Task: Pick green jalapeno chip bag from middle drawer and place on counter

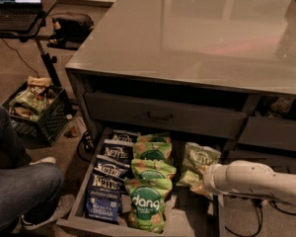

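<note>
While the middle drawer (190,220) stands pulled out below the cabinet, the green jalapeno chip bag (199,163) is seen against its pale floor at the right-hand side, apart from the two columns of other bags. Its white Kettle lettering faces up and the bag leans a little toward the right wall. The claw (205,180) is at the bag's lower right corner, at the tip of the white arm (256,180) that reaches in from the right edge of the view across the drawer's right side. The arm's rounded end hides the claw, so I cannot tell how it stands, nor whether it touches the bag; the bag's lower edge meets the arm's end with no gap visible between them.

To the left of the olive bag, a column of four bright green dang bags (149,184) runs from back to front, and left of those a column of dark blue Kettle bags (108,179), the nearest one marked vinegar. A closed grey drawer front (163,115) with a dark bar handle sits above the open drawer. The glossy grey tabletop (202,33) of the cabinet reflects light. On the floor at left are a black crate (49,122) holding snack bags, a person's leg in jeans (19,191), and a laptop (15,4) on a stand.
</note>
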